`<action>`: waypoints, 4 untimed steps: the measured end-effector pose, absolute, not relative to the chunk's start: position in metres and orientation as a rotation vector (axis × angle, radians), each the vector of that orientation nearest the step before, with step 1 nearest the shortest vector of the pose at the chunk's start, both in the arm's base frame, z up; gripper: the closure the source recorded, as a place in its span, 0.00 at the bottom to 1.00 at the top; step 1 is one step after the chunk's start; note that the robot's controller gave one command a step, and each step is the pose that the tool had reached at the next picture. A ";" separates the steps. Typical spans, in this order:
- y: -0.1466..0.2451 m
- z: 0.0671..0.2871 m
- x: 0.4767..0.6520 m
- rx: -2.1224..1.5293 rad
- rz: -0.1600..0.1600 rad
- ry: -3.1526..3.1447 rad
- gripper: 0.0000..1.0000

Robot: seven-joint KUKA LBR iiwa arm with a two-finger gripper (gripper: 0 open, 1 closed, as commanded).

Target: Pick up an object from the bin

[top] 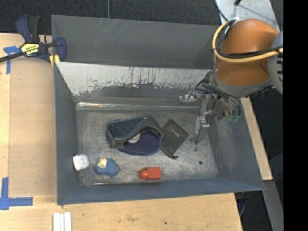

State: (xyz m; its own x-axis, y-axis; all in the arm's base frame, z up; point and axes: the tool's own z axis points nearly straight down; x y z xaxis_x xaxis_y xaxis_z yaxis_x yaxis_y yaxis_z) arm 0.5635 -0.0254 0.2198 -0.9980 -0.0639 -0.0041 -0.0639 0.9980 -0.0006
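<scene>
My gripper (198,131) hangs at the right side of the bin, its thin fingers pointing down just above the floor with nothing between them. Just left of it lies a dark grey flat square pad (172,137), tilted on its corner. Further left is a dark blue slipper-like shoe (134,136) with a grey rim.
Along the bin's front lie a small red block (151,173), a blue and cream lump (107,167) and a white cap-like piece (81,162) at the front left. The arm's orange dome hangs over the bin's right rim.
</scene>
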 end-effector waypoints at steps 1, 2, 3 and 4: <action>0.007 0.070 0.588 0.135 0.001 3.128 0.00; 0.007 0.078 0.593 0.131 0.000 3.112 1.00; -0.036 0.246 0.559 -0.234 -0.004 3.121 1.00; -0.096 0.225 0.535 -0.487 -0.004 3.103 1.00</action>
